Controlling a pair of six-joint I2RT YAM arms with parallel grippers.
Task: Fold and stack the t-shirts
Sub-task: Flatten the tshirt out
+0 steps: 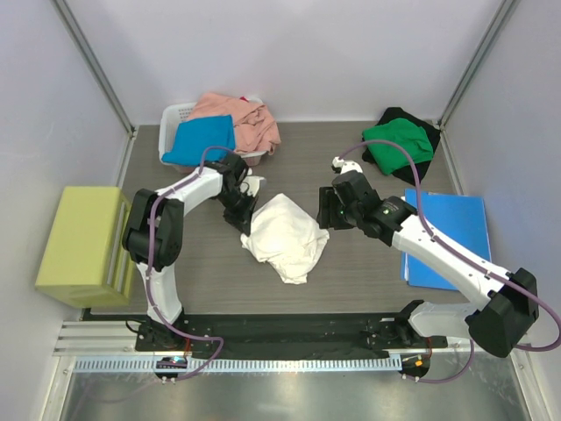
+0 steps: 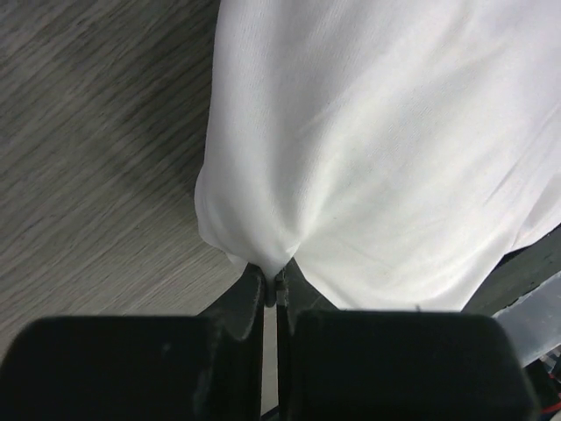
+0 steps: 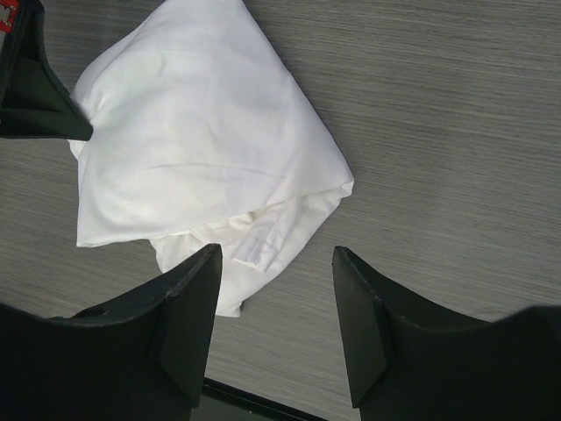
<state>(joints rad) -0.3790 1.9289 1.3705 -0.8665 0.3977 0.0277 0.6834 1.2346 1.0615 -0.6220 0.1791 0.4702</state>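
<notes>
A crumpled white t-shirt [image 1: 285, 237] [image 2: 377, 158] [image 3: 202, 132] lies mid-table. My left gripper [image 1: 243, 221] [image 2: 272, 285] is shut on a pinch of its left edge, and the cloth bunches into the closed fingertips. My right gripper [image 1: 324, 215] [image 3: 276, 253] hovers open at the shirt's right side, with bare table and a loose fold between its fingers [image 3: 188, 289]. A green t-shirt [image 1: 399, 145] rests on a black one [image 1: 403, 116] at the back right. Bright blue [image 1: 203, 140] and salmon pink [image 1: 245, 123] t-shirts are piled at the back left.
A white plastic basket [image 1: 175, 118] at the back left holds the blue and pink shirts. A flat blue folder [image 1: 451, 237] lies on the right side of the table. A yellow-green box [image 1: 83, 246] stands off the left edge.
</notes>
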